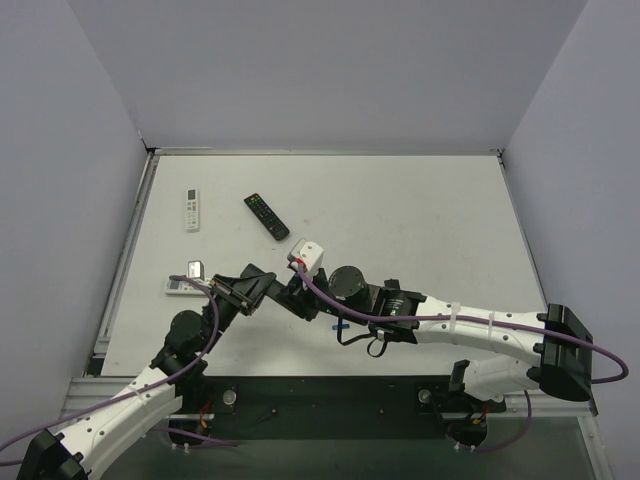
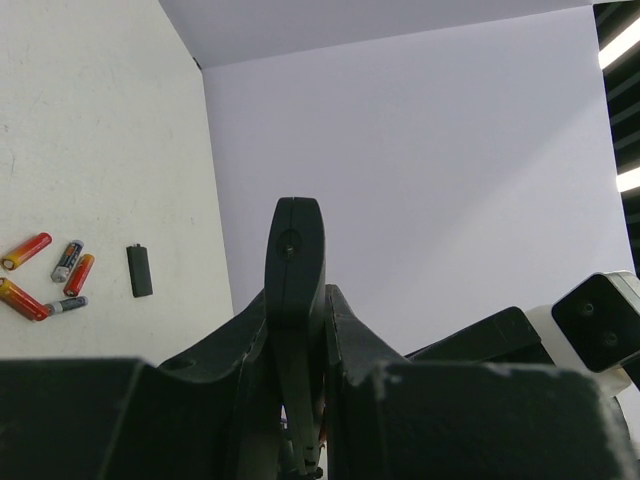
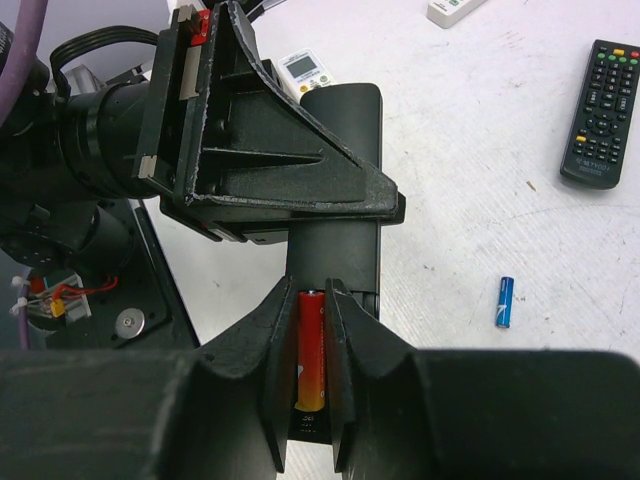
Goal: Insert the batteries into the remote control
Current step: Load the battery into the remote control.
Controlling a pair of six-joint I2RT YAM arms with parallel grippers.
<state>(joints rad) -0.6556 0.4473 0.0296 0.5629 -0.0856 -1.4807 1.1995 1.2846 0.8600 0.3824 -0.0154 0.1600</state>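
Note:
My left gripper (image 2: pixel 297 300) is shut on the slim black remote control (image 2: pixel 294 260) and holds it edge-on above the table. In the right wrist view the remote (image 3: pixel 333 250) lies lengthwise with its battery bay open under my right gripper (image 3: pixel 310 295). That gripper is shut on a red-orange battery (image 3: pixel 310 350), held lengthwise over the bay. The two grippers, left (image 1: pixel 262 292) and right (image 1: pixel 298 300), meet at the table's near middle. Several spare batteries (image 2: pixel 70 270) and the small black back cover (image 2: pixel 139 270) lie on the table. A blue battery (image 3: pixel 505 302) lies apart.
A black remote with coloured buttons (image 1: pixel 266 216) and a white remote (image 1: pixel 192 209) lie at the back left. Another white remote (image 1: pixel 185 285) lies by the left edge, close to my left arm. Grey walls enclose the table.

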